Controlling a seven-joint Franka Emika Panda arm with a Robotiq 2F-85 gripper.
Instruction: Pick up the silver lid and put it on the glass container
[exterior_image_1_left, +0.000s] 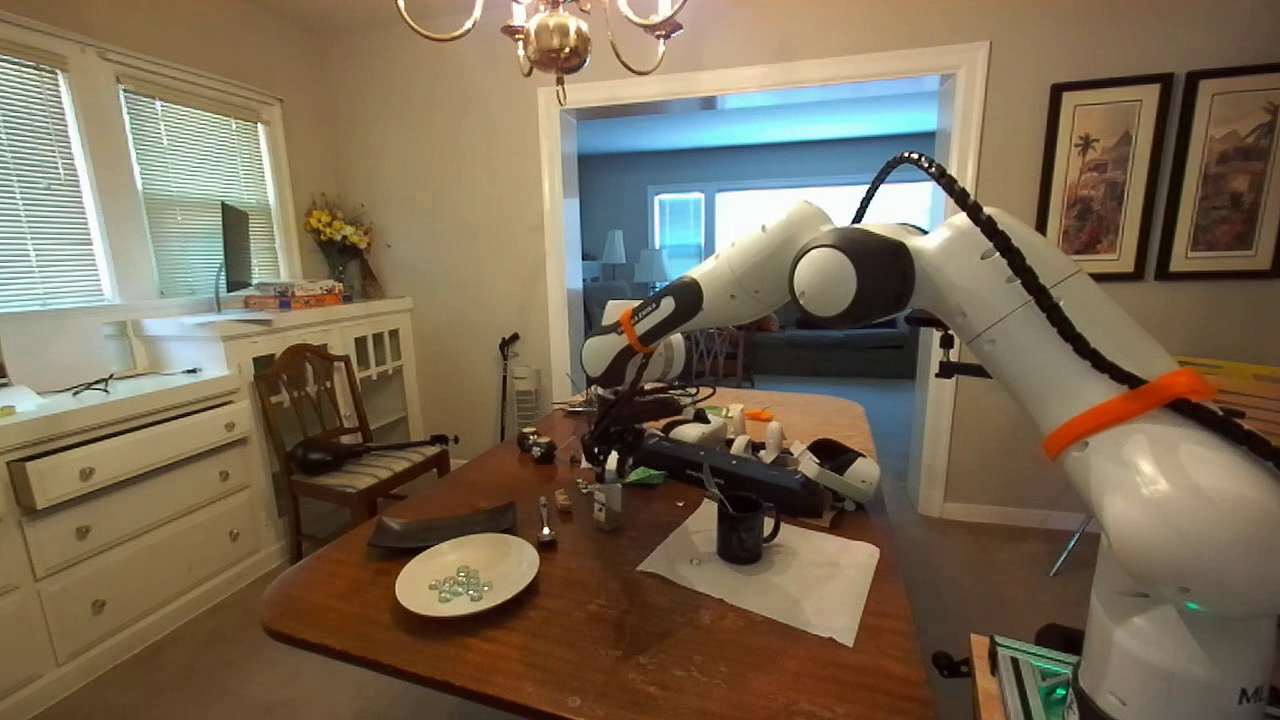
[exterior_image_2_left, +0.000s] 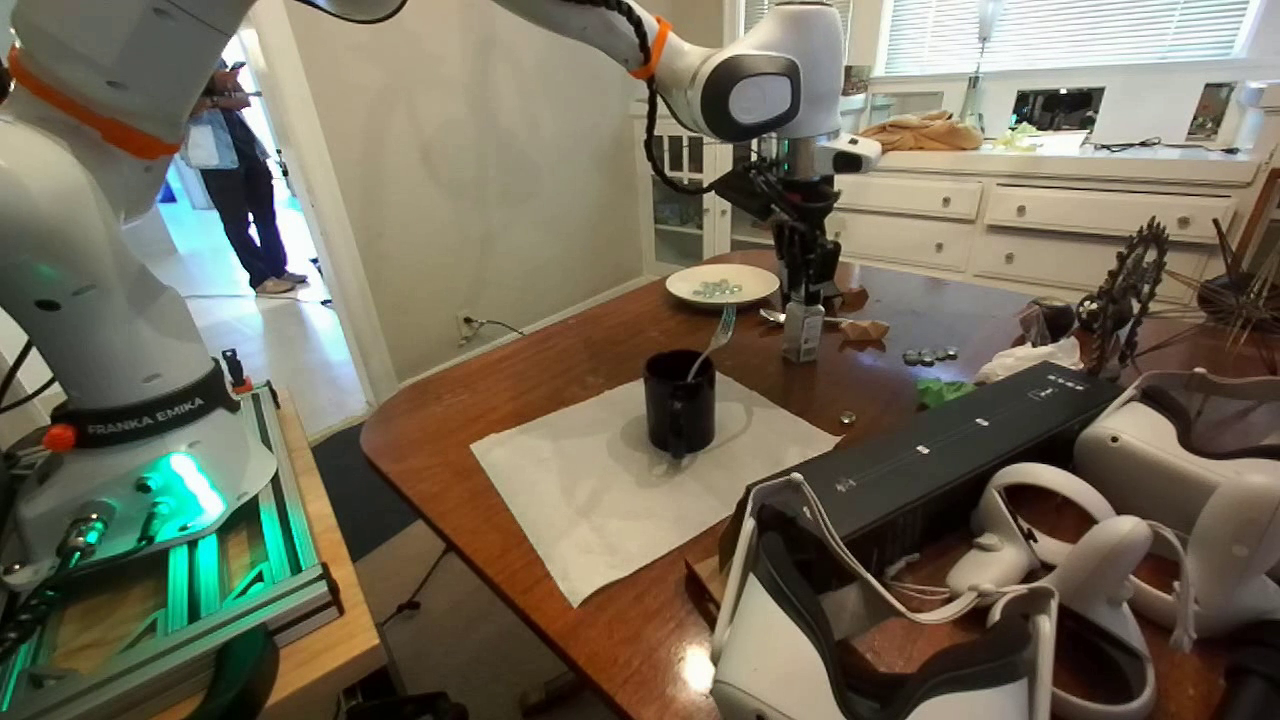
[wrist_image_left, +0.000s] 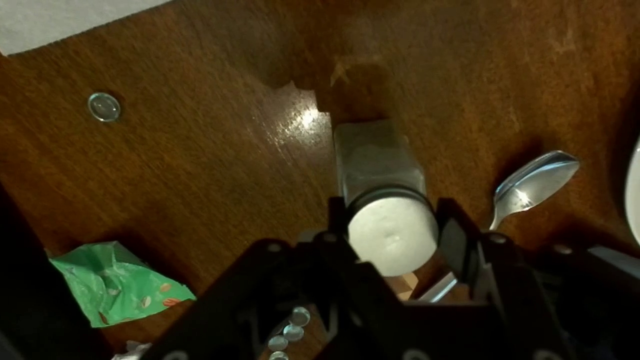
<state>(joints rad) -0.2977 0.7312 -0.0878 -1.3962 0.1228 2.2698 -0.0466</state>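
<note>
The silver lid is round and pale in the wrist view, at the top of the small clear glass container. The container stands upright on the wooden table in both exterior views. My gripper points down over it, with one finger at each side of the lid. Both fingertips appear to touch the lid's rim, with no gap visible. In an exterior view the gripper hides the lid. Whether the lid sits fully flat on the container's mouth cannot be told.
A spoon lies beside the container, with a wooden piece behind it. A white plate of glass beads, a black mug with a fork on white paper, a green wrapper and a long black box surround it.
</note>
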